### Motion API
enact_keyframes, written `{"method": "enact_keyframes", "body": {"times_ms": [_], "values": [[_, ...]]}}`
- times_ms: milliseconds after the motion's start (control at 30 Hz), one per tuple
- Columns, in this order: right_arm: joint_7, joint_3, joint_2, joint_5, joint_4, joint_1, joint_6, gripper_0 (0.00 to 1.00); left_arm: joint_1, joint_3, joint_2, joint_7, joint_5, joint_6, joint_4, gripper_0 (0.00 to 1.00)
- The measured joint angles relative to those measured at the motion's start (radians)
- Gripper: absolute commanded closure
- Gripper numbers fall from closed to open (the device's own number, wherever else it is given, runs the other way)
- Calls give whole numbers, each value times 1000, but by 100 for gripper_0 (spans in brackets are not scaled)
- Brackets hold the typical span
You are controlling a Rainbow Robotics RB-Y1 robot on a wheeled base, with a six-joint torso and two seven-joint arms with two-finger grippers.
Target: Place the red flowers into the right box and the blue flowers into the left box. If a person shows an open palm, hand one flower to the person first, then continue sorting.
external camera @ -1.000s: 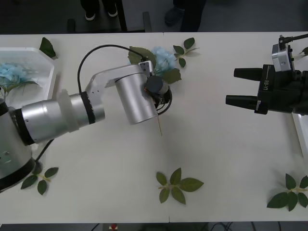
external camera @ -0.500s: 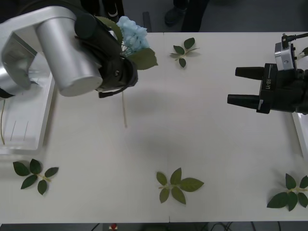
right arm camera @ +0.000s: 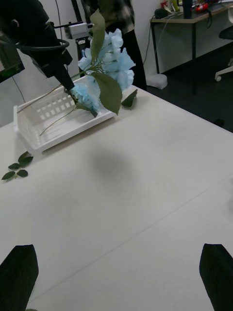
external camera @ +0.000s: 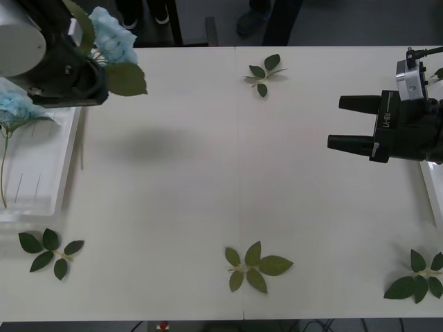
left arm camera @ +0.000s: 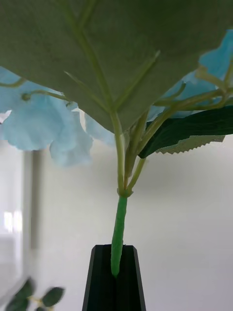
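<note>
Left gripper [left arm camera: 115,272], jaws clamped on the thin green stem of a fluffy pale-blue flower [external camera: 114,41] beside the shallow white slotted left box [external camera: 66,162]; top-heavy bloom may pivot and miss the box; right gripper [external camera: 333,124] idles, jaws apart.

1. The left end effector [left arm camera: 115,279] looks like matt black plastic, its two fingers pressed together on a smooth, waxy green stem that looks plastic.
2. Above that grip, the blue flower [left arm camera: 46,124] has thin petals with a soft, cloth-like look; its broad leaf [left arm camera: 121,43] is matt and veined, like fabric.
3. Just beside the left end effector, the left box [right arm camera: 53,121] is smooth white plastic with a slotted floor and a slight sheen.
4. The right end effector [external camera: 338,123] has matt black fingers, spread apart.
5. Under both lies the surface [external camera: 235,173], smooth, pale and matt.
6. The left arm's casing [external camera: 17,34] is brushed silver metal.
</note>
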Motion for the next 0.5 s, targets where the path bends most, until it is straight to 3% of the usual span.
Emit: {"method": "enact_keyframes", "body": {"times_ms": [133,367,500], "values": [[0,0,0,0,0,0,0,3,77,42,90,-13,10,-21,42,100],[0,0,0,0,0,0,0,3,388,375,158,-284,10,-42,131,100],[0,0,0,0,0,0,0,3,478,457,176,-290,10,-47,188,100]]}}
